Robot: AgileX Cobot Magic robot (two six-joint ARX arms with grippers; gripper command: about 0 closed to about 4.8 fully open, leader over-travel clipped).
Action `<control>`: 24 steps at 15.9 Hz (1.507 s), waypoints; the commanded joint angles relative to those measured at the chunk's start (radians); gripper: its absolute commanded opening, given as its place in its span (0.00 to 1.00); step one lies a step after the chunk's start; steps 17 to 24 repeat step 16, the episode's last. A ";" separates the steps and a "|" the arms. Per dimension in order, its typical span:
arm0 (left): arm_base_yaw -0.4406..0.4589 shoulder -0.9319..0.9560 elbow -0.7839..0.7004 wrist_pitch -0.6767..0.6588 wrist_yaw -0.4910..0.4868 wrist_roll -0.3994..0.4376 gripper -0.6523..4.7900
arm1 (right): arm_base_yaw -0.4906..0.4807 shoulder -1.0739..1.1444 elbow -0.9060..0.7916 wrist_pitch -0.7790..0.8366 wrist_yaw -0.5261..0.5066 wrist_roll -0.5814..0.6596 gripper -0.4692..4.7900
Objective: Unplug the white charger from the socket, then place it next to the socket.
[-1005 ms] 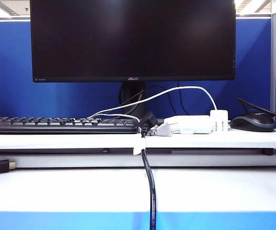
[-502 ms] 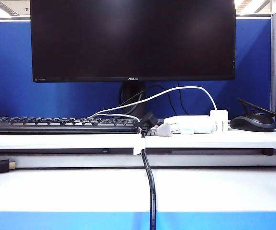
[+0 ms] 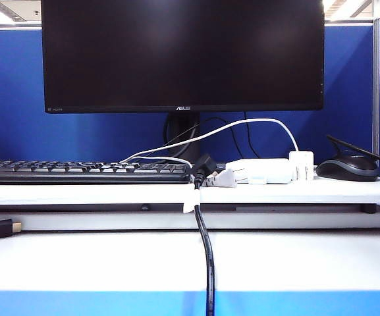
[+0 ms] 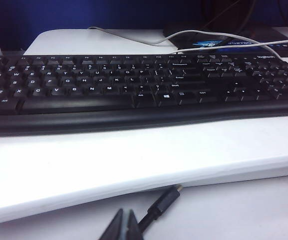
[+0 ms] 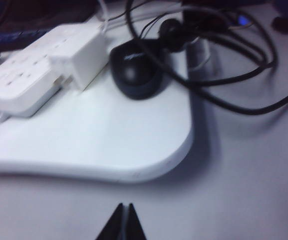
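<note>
With both jaws together, left gripper (image 4: pixel 125 225) idle by the black keyboard (image 4: pixel 134 85), right gripper (image 5: pixel 123 222) should open, squarely approaching the boxy white plastic charger (image 5: pixel 81 55) ahead, beside the flat white power-strip socket (image 5: pixel 19 85).

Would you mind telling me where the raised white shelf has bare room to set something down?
The bare patch is the shelf's front strip, before the socket, charger and mouse. Another runs before the keyboard. Behind the mouse it is crowded with black cables. Both tools, left and right, are shut, low before the shelf.
</note>
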 commanded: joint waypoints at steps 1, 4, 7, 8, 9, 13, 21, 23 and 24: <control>0.001 -0.003 -0.002 -0.007 0.003 0.008 0.12 | -0.001 -0.021 -0.016 0.039 0.018 0.004 0.07; 0.001 -0.003 -0.002 -0.007 0.003 0.008 0.12 | -0.001 -0.022 -0.016 0.039 0.021 0.004 0.07; 0.001 -0.003 -0.002 -0.007 0.003 0.008 0.12 | 0.000 -0.022 -0.016 0.039 0.021 0.004 0.07; 0.001 -0.003 -0.002 -0.007 0.004 0.008 0.12 | 0.000 -0.022 -0.016 0.039 0.021 0.004 0.07; 0.001 -0.003 -0.002 -0.007 0.003 0.008 0.12 | 0.000 -0.022 -0.016 0.039 0.021 0.004 0.07; 0.001 -0.003 -0.002 -0.007 0.004 0.008 0.12 | 0.000 -0.022 -0.016 0.038 0.027 -0.192 0.07; 0.001 -0.003 -0.002 -0.007 0.003 0.008 0.12 | 0.000 -0.022 -0.016 0.038 0.027 -0.199 0.07; 0.001 -0.003 -0.002 -0.007 0.003 0.008 0.12 | 0.000 -0.022 -0.016 0.038 0.027 -0.199 0.07; 0.001 -0.003 -0.002 -0.007 0.003 0.008 0.12 | 0.000 -0.022 -0.016 0.038 0.027 -0.199 0.07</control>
